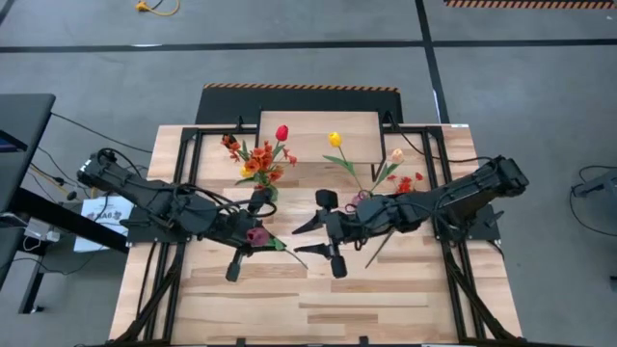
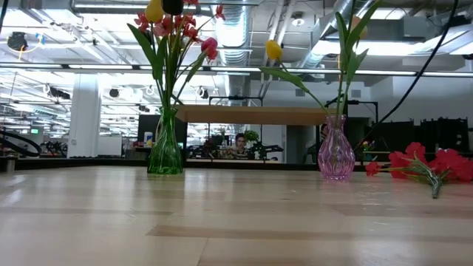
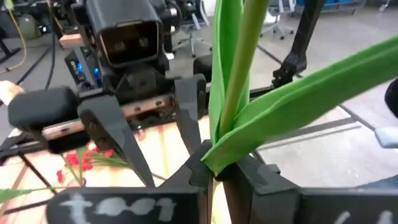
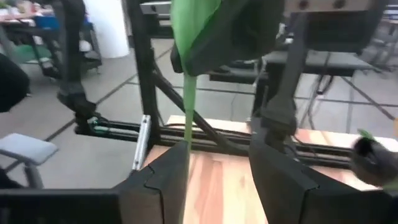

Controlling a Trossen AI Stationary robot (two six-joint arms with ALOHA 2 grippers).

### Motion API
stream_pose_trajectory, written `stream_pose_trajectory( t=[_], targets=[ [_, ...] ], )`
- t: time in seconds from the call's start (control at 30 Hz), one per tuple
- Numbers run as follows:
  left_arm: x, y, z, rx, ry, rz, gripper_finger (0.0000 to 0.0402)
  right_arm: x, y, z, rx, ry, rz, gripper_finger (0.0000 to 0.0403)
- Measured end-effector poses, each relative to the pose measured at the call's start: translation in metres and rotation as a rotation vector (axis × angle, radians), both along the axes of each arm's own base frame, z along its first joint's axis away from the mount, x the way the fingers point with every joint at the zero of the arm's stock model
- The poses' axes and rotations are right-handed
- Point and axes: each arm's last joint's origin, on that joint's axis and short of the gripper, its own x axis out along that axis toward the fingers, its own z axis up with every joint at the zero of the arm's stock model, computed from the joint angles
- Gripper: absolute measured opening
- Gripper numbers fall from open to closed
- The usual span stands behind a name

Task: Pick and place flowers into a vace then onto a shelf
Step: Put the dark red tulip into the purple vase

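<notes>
- You face a pale wood slatted tabletop (image 2: pixel 236 222) with a smooth, lightly sheened finish.
- Your green clear glass vase (image 2: pixel 165 148) and pink ribbed glass vase (image 2: pixel 336 154) both look glossy.
- The low shelf (image 2: pixel 255 114) has a light wood plank top.
- The matt black plastic fingers (image 4: pixel 158 180) look smooth.
- The green flower stem (image 3: pixel 239 74) has a smooth plastic look.

The left vase (image 2: pixel 165 151) is green glass, the right vase (image 2: pixel 336 157) pink; flowers (image 2: pixel 425 164) near it are red, tabletop (image 2: pixel 222 222) light wood.
</notes>
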Motion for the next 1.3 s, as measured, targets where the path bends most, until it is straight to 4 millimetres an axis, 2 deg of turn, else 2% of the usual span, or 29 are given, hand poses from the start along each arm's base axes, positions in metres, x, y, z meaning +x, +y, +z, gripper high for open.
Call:
stream_pose_trajectory(
  t=[0.37, 0.53, 0.8, 1.3],
  targets=[
    [0.018, -0.009, -0.019, 0.021, 0.074, -0.041, 0.0009, 0.011, 0.005, -0.012, 0.013, 0.005, 0.083, 0.0172],
    [0.026, -0.013, -0.026, 0.034, 0.092, -0.036, 0.0009, 0.012, 0.009, -0.01, 0.025, -0.022, 0.122, 0.0166],
    [0.028, -0.013, -0.024, 0.039, 0.064, -0.025, 0.0009, 0.016, 0.012, -0.018, 0.02, 0.001, 0.135, 0.0164],
    [0.028, -0.012, -0.023, 0.034, 0.049, -0.017, 0.0009, 0.018, 0.012, -0.017, 0.02, -0.026, 0.137, 0.0144]
  ],
)
